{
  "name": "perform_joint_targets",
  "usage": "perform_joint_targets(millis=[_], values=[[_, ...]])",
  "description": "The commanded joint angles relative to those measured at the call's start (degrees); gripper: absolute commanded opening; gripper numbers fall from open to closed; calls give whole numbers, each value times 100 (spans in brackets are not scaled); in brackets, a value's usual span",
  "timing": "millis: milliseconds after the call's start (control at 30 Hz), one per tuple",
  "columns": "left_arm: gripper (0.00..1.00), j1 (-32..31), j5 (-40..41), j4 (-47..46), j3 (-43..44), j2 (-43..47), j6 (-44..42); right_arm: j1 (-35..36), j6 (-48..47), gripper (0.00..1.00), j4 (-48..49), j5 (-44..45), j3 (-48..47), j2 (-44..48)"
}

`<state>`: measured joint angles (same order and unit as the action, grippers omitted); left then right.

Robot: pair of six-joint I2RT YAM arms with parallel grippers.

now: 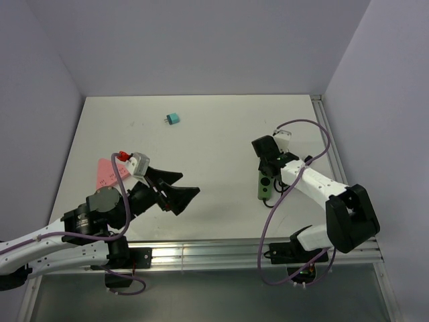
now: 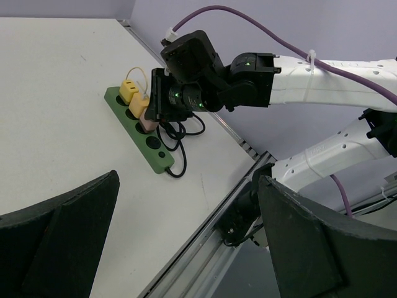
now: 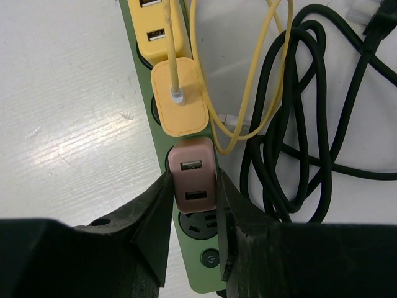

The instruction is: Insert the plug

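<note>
A pink USB plug [image 3: 195,174] sits in the third socket of a green power strip [image 3: 201,273]. My right gripper [image 3: 193,180] has its jaws closed against both sides of the plug. In the top view the right gripper [image 1: 267,161] stands over the strip [image 1: 266,184] at the right. In the left wrist view the pink plug [image 2: 147,120] shows seated low on the strip [image 2: 155,155]. My left gripper [image 1: 175,190] is open and empty, hovering at the near left.
Two yellow plugs [image 3: 180,99] fill the sockets beyond the pink one, with a yellow cable. An empty socket [image 3: 200,225] and power button lie nearer. A coiled black cable [image 3: 298,124] lies right of the strip. A teal plug [image 1: 173,119] lies far back; a pink power strip lies left.
</note>
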<state>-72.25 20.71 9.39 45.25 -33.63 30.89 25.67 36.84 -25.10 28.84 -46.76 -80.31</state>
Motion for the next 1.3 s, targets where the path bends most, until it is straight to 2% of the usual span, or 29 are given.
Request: perform_joint_targets(millis=[0, 33, 100, 133, 200, 233, 300, 367, 533, 733, 867, 1000, 1100, 1200, 1267], values=[[99, 0, 3, -95, 133, 23, -22, 113, 526, 14, -680, -855, 493, -389], [99, 0, 12, -95, 133, 14, -22, 157, 535, 19, -741, -775, 432, -354], [99, 0, 12, -104, 133, 5, -22, 175, 509, 22, -785, -661, 387, -188], [99, 0, 12, -104, 133, -3, -13, 192, 465, 32, -777, -608, 361, -117], [99, 0, 12, -121, 124, -12, -13, 228, 394, 39, -733, -590, 343, 137], [99, 0, 21, -121, 124, -38, -5, 228, 377, 49, -689, -590, 326, 226], [99, 0, 12, -113, 141, -56, -5, 237, 298, 54, -575, -616, 317, 446], [99, 0, 21, -104, 133, -74, 13, 272, 245, 63, -514, -651, 282, 639], [99, 0, 82, -25, 159, -74, 13, 517, 245, 74, -583, -564, -7, 956], [99, 0, 240, 98, 176, -12, 22, 975, 420, 76, -996, -353, -149, 1719], [100, 9, 503, 457, 369, -205, -22, 1036, 526, 76, -1041, -458, 53, 2833], [99, 0, 1397, 1099, 887, -705, 22, 1036, 570, 76, -970, -686, 202, 3785], [99, 44, 1892, 1669, 1633, -1338, 110, 1036, 587, 76, -1014, -810, 220, 4234], [99, 491, 1684, 2013, 2187, -2093, 92, 1036, 605, 76, -1119, -784, 220, 4445], [99, 1350, 841, 2006, 2321, -2586, 136, 1036, 614, 76, -1128, -783, 264, 4524]])
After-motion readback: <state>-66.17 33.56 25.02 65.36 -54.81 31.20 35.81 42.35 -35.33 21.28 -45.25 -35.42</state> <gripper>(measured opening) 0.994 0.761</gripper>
